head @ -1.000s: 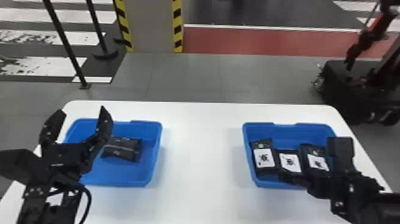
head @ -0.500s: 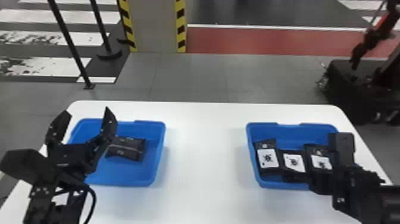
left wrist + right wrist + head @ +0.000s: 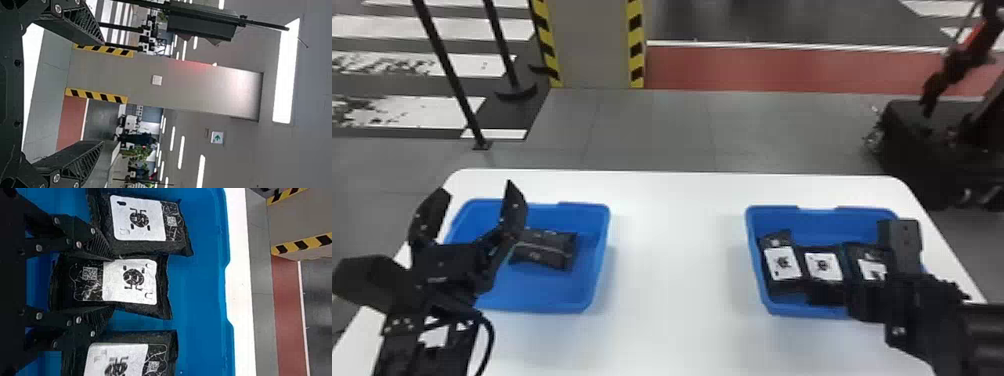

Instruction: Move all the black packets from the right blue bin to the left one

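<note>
In the head view my left gripper (image 3: 469, 215) is held above the left blue bin (image 3: 552, 306), fingers spread and empty; the left wrist view also shows this gripper (image 3: 102, 92) open. A black packet (image 3: 544, 248) lies in that bin. My right gripper (image 3: 869, 300) reaches low into the right blue bin (image 3: 756, 280), among three black packets with white labels. In the right wrist view my right gripper (image 3: 113, 282) is closing on the middle packet (image 3: 129, 282) by its long edges. One packet (image 3: 137, 219) lies on one side of it, another (image 3: 117, 360) on the other.
Both bins stand on a white table (image 3: 672, 260), with a broad stretch of tabletop between them. Beyond the far edge are black posts (image 3: 449, 75), a striped pillar (image 3: 592, 45) and dark equipment (image 3: 932, 150) at the right.
The middle packet's label sits slightly higher against its neighbours, and the right gripper has shifted slightly. My left gripper stays open over its bin. The head view has shifted a little.
</note>
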Robot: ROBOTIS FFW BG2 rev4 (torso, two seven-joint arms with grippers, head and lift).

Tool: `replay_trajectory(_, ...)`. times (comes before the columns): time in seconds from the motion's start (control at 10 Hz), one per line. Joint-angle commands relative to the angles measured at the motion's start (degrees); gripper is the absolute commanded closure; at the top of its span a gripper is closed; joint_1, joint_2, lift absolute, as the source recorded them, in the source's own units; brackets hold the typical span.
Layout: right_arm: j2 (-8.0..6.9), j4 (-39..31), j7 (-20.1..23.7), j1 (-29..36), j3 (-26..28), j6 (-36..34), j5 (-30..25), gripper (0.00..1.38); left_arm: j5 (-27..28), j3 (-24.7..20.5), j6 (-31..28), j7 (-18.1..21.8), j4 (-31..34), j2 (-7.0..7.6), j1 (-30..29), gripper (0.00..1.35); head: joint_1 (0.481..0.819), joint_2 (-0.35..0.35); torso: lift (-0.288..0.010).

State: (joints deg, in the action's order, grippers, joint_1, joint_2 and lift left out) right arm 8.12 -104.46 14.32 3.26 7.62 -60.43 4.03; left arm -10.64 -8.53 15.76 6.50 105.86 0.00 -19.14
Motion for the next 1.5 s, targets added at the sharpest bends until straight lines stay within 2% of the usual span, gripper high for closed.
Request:
replay_trajectory(0.0,-0.12,-1.92,-0.17,1.38,0.20,1.52,0.36,1.16,-0.52,0.09,0.56,0.00,-0.33,-0.15,-0.12,0.13,0.695,0.010,-0.110)
replay_trajectory(0.2,-0.12,-5.58,-1.31,4.33,0.20,2.78,2.38,1.16,-0.70,0.09,0.84,0.00,-0.61,-0.15,0.02,0.14,0.695,0.013,-0.110)
replay_trajectory(0.4,-0.12,-12.19,-2.28,8.69,0.29,3.48,5.90,1.16,-0.96,0.09,1.40,0.00,-0.89,-0.15,0.02,0.14,0.695,0.025,-0.110)
replay_trajectory(0.7,-0.12,-29.20,-4.57,16.57,0.29,4.47,6.34,1.16,-1.67,0.53,1.82,0.00,-1.17,-0.15,0.16,0.14,0.695,0.051,-0.110)
replay_trajectory(0.9,-0.04,-31.59,-4.83,17.83,0.29,11.08,7.22,1.16,-1.93,0.71,1.82,0.00,-1.17,-0.15,0.16,0.14,0.695,0.056,-0.110)
replay_trajectory(1.0,0.23,-28.08,0.44,15.58,0.29,16.84,7.39,1.16,-3.86,1.50,0.70,0.35,-1.17,-0.15,0.30,0.14,0.695,0.060,-0.110)
replay_trajectory(1.1,0.58,-22.59,7.65,11.08,-0.15,22.61,6.25,1.16,-7.55,2.56,-2.82,2.29,-1.03,-0.15,1.00,0.14,0.695,0.074,-0.110)
replay_trajectory(1.2,0.67,-19.50,12.13,7.29,-1.21,25.28,3.70,1.16,-11.69,4.14,-7.04,4.57,-1.03,-0.15,1.99,0.14,0.695,0.080,-0.110)
replay_trajectory(1.4,2.34,-12.47,18.99,0.68,-5.95,27.53,3.70,1.16,-17.40,4.49,-18.57,12.66,-1.03,0.00,6.35,0.14,0.695,0.058,-0.110)
